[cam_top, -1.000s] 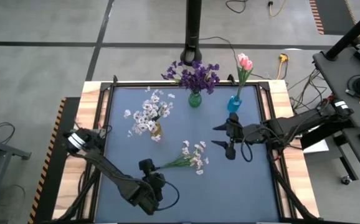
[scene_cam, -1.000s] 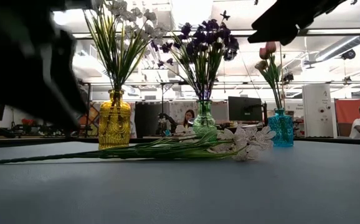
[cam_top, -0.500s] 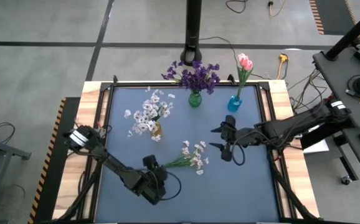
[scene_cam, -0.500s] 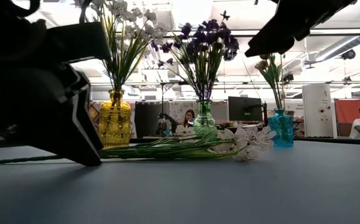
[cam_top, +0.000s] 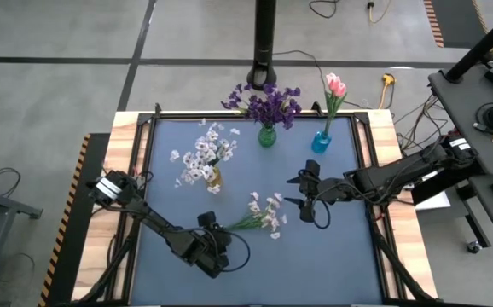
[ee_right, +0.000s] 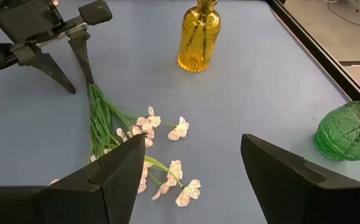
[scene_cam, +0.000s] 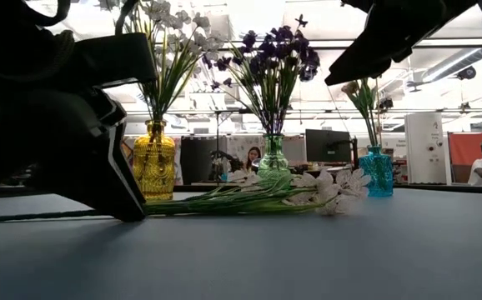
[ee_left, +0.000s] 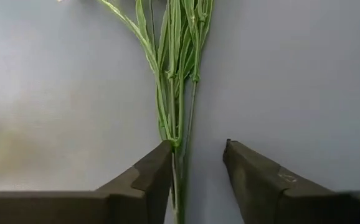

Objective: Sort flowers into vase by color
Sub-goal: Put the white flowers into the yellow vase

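A white-blossomed sprig (cam_top: 263, 215) lies flat on the blue mat, its green stem (ee_left: 179, 93) pointing toward the near left. My left gripper (cam_top: 215, 227) is down at the mat, open, with one finger on each side of the stem's lower part. My right gripper (cam_top: 291, 191) hovers open above the mat, just right of the blossoms (ee_right: 167, 130). At the back stand a yellow vase (cam_top: 215, 177) with white sprays, a green vase (cam_top: 267, 135) with purple flowers and a blue vase (cam_top: 321, 141) with a pink tulip. My left gripper straddles the sprig's stem near its bare end, coming slanting down from the near left, its fingers across the stem. The stem runs close beside one finger (ee_left: 158, 171); I cannot tell whether it touches. The sprig lies on the mat.
The mat's black frame (cam_top: 148, 170) and wooden table edge (cam_top: 123, 145) bound the work area. Open mat lies near the front and right of the sprig. Beyond the table the low view shows a room with screens and a seated person (scene_cam: 251, 157).
My left gripper has come down to the mat and moved in over the stem end of the white sprig. My right gripper has drifted a little lower and toward the table's left, nearer the blossoms. The sprig stays lying on the mat.
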`<state>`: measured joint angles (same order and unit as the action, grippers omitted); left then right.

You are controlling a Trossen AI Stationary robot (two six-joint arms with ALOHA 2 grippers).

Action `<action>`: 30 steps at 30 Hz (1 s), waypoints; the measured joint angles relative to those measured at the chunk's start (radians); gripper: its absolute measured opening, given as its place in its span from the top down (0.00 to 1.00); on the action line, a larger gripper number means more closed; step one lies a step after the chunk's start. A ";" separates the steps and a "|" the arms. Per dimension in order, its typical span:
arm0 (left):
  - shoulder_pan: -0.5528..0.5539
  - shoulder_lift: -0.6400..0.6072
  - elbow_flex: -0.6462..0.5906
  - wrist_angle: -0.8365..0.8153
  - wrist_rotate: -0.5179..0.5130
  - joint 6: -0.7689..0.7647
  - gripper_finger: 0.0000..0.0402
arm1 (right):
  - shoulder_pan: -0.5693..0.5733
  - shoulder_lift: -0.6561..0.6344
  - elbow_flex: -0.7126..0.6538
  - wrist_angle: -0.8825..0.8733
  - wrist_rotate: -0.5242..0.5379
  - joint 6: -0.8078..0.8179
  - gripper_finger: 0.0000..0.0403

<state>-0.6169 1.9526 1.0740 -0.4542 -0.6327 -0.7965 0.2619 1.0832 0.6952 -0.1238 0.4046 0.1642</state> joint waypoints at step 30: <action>-0.085 -0.236 -0.001 0.066 -0.147 0.206 1.00 | 0.072 -0.111 0.000 -0.065 0.000 -0.021 0.39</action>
<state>-0.7016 1.7167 1.0734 -0.3883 -0.7794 -0.5905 0.3344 0.9726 0.6952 -0.1892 0.4048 0.1429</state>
